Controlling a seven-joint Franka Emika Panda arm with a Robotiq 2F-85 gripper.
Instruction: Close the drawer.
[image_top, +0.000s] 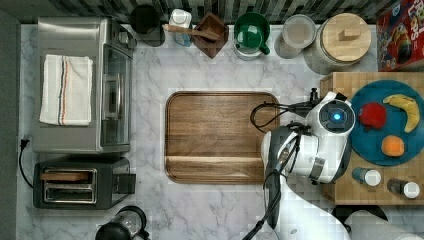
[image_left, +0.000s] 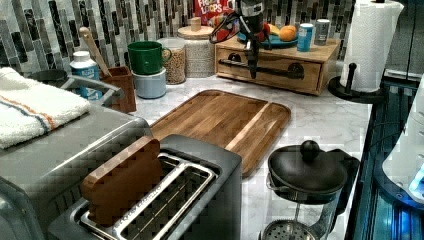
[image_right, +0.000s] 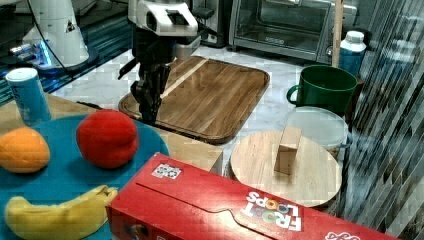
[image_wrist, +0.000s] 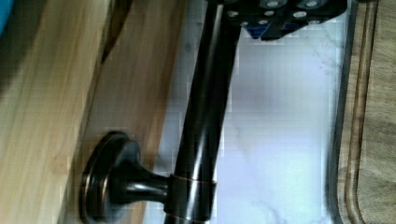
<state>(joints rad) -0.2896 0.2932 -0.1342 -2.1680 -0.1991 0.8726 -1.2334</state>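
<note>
Left view: I see the wooden tray on the desk, then my hand at the drawer handle, upper centre; can't tell whether the hand has clamped the handle.

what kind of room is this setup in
Most likely a kitchen counter, possibly a mock-up: a white marble worktop carries a stainless toaster oven, a black slot toaster and a brown rounded wooden tray.

Tray: centre of the top view, on the counter.
Drawer: upper centre of the left view, behind the tray.
Plate: right edge of the top view.
</note>
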